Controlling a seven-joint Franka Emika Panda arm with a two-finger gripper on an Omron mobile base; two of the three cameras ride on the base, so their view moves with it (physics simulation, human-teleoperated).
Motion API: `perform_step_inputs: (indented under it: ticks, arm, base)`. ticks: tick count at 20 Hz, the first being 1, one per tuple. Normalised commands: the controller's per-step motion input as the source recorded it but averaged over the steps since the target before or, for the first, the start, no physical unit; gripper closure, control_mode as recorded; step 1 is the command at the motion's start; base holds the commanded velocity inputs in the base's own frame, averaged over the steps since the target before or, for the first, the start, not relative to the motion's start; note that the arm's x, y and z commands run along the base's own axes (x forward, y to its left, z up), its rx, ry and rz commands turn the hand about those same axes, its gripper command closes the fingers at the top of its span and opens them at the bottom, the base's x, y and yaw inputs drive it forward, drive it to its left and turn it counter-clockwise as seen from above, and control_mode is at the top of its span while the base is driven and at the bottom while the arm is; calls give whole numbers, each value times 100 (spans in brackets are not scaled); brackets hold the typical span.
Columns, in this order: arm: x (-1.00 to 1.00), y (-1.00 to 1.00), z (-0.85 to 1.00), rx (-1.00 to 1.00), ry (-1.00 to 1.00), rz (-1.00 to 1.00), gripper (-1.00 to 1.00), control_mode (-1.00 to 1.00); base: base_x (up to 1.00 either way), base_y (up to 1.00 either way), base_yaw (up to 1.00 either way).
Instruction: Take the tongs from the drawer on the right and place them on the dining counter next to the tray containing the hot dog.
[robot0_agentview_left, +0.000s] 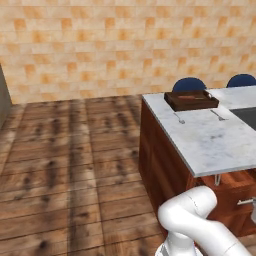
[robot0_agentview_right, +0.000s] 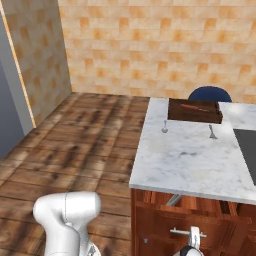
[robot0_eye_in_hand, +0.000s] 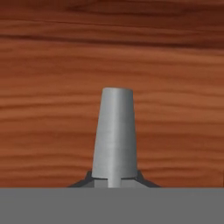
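The end effector (robot0_eye_in_hand: 114, 183) was clenched mid-bar on the short silver bar handle (robot0_eye_in_hand: 114, 131) of the reddish-brown wooden drawer (robot0_eye_in_hand: 43, 109) directly ahead, a stiff, slick-looking hold.

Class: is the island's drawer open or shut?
Open, it seems: the drawer front sits out from the neighbouring wood; claw shut on its handle.

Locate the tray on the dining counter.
The tray sits at the far edge of the dining counter, near a blue stool, with two small utensils just in front.
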Motion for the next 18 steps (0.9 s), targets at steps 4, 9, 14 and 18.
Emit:
perform_step_inputs:
  ticks: [4,9,14,18]
  arm:
    - [-53,0,0,0,0,-3,100,-100]
    - [-27,0,0,0,0,-2,100,-100]
    - [-1,0,0,0,0,0,100,-100]
    - [0,0,0,0,0,0,-100,-100]
  base:
    - [0,0,0]
    - [0,0,0]
    - [0,0,0]
    - [0,0,0]
